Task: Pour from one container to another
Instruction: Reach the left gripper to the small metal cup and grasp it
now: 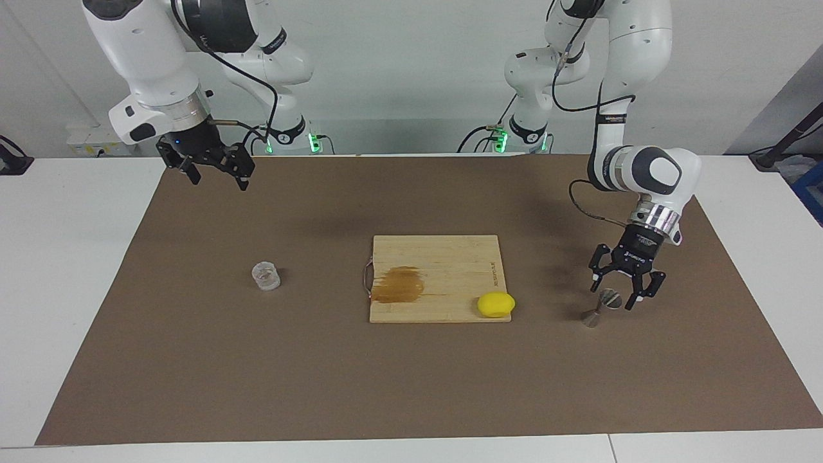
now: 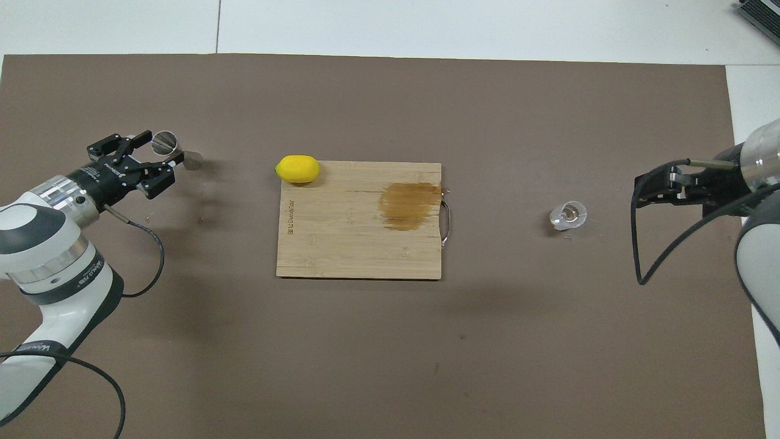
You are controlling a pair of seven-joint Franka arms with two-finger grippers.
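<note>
Left claw (image 1: 627, 288) open around the jigger (image 1: 601, 306), not yet gripping.

To grip well, I judge it should settle onto the narrow waist and close squarely so the jigger stays upright. The left arm bends down steeply, wrist tilted, fingers either side of the top cone. The jigger stands beside the board (image 1: 437, 276), toward the left arm's end; the cup (image 1: 265, 275) stands toward the right arm's end. The right claw (image 1: 212, 164) waits raised and open, nearer the robots than the board.

Cutting board (image 1: 443, 257) mid worktop (image 1: 386, 386), lemon (image 1: 496, 304) on its corner, glass cup (image 1: 265, 275) toward my right arm's end, jigger (image 1: 601, 307) toward my left arm's end.
</note>
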